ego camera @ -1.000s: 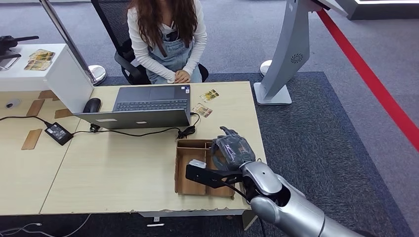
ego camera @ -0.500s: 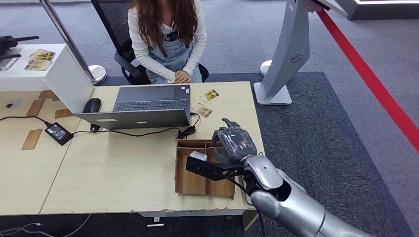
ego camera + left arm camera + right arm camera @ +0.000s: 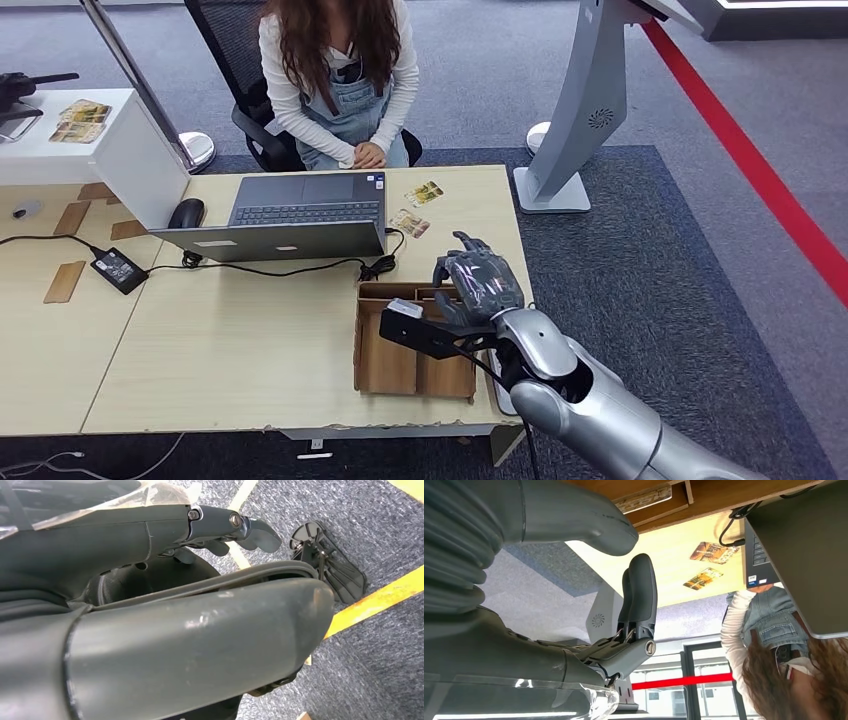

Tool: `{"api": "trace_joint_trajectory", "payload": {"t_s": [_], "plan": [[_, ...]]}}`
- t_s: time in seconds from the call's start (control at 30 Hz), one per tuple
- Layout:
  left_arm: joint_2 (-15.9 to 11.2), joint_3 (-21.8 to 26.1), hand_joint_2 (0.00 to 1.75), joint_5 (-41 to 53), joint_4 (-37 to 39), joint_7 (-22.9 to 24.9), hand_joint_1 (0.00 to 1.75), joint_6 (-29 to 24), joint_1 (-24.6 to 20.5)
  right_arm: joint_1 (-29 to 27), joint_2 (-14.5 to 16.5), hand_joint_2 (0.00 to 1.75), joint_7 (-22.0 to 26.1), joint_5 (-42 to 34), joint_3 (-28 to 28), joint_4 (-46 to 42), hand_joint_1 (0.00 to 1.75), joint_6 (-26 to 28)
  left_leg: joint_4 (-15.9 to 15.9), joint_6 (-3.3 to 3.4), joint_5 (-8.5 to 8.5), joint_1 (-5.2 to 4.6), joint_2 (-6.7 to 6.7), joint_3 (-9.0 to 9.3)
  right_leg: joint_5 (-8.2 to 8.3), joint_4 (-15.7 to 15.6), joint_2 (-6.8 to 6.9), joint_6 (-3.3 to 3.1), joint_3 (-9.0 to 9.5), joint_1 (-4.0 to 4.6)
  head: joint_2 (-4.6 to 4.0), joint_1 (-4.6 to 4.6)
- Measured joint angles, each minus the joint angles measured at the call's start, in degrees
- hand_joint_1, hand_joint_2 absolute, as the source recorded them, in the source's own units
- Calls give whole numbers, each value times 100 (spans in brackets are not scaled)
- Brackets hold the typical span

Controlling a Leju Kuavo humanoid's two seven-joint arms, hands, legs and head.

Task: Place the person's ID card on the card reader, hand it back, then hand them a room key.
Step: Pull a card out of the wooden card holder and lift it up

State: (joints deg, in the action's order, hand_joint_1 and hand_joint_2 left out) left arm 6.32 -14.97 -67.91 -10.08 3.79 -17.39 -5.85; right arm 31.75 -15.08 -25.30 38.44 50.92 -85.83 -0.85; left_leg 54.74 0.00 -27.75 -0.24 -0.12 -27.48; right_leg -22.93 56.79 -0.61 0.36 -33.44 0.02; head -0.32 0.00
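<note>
Since a second ago the right hand [image 3: 478, 285] has crept forward over the far right corner of the cardboard tray [image 3: 385, 365], toward the two cards [image 3: 417, 207] lying on the desk [image 3: 230, 350]. The hand hangs above the tray's rim with its fingers [image 3: 640, 592] loosely extended and apart, holding nothing. Both cards rest flat on the desk beyond the hand, between the laptop [image 3: 290, 215] and the desk's right edge, one just behind the other; they lie apart from the fingertips, with a strip of bare desk between. In the right wrist view the same cards [image 3: 706, 562] show past the fingers, beside the laptop's corner [image 3: 764, 565]. A person [image 3: 340, 75] sits behind the desk with hands clasped at its far edge. The left hand [image 3: 220, 530] hangs above grey carpet; I cannot tell how far its fingers are closed.
</note>
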Motion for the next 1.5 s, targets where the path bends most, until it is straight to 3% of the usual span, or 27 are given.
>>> {"api": "trace_joint_trajectory", "payload": {"t_s": [0.1, 0.33, 1.5], "plan": [[-1, 0, 0, 4, 0, 21, 0, 6, -1, -3, 5, 175, 2, 2, 3, 2, 81, -1, 0, 0, 0, 0, 0, 0, 0, 0, 0, 0, 0, 0, 0, 0], [-7, 0, 0, 4, 0, 44, 0, 9, -2, -23, 24, 175, 21, -3, 16, 2, 66, -16, 0, 0, 0, 0, 0, 0, 0, 0, 0, 0, 0, 0, 1, 0], [-28, 0, 0, 1, 0, 89, 0, 24, -2, -154, 156, 175, 109, -154, 114, 97, 72, -26, 0, 0, 0, 0, 0, 0, 0, 0, 0, 0, 0, 0, 1, 0]]}}
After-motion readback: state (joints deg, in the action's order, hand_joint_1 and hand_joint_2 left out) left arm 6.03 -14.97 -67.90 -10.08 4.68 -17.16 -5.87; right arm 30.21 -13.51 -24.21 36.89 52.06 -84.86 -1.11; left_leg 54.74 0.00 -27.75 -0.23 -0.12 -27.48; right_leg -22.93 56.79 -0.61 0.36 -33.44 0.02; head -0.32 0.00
